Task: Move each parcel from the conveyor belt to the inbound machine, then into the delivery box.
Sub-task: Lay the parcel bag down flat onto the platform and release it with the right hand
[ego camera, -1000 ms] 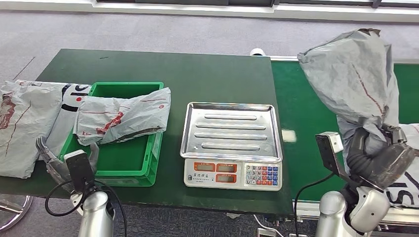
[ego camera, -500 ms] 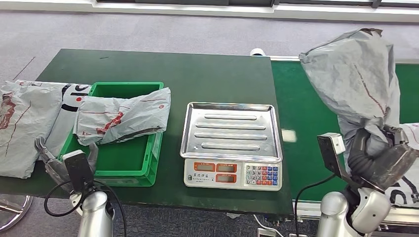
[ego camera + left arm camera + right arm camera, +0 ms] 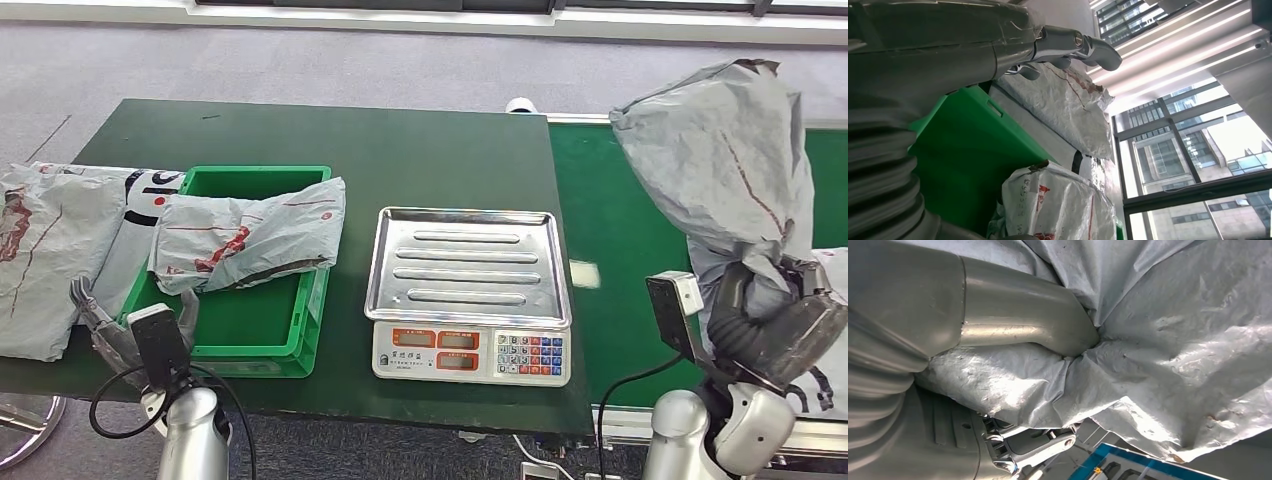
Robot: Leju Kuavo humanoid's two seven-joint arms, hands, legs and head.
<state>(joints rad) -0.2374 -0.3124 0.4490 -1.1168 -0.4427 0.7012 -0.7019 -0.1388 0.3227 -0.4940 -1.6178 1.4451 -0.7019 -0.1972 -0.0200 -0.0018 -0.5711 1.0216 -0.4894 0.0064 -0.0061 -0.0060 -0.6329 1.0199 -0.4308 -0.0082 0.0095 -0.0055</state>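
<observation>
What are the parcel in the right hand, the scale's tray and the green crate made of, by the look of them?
Parcel in the right hand: thin grey plastic mailer film, judging by its crinkles and soft sheen. Scale tray: probably stainless steel, bright and reflective with pressed ribs. Green crate: looks like rigid moulded plastic, smooth and evenly coloured.

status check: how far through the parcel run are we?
Done: one grey parcel lies across the green delivery box; two more bags sit on the table beside it. In hand: the right hand grips a grey parcel held up over the conveyor belt. Left: the scale tray is bare, so weighing and boxing remain. The left hand holds nothing.
</observation>
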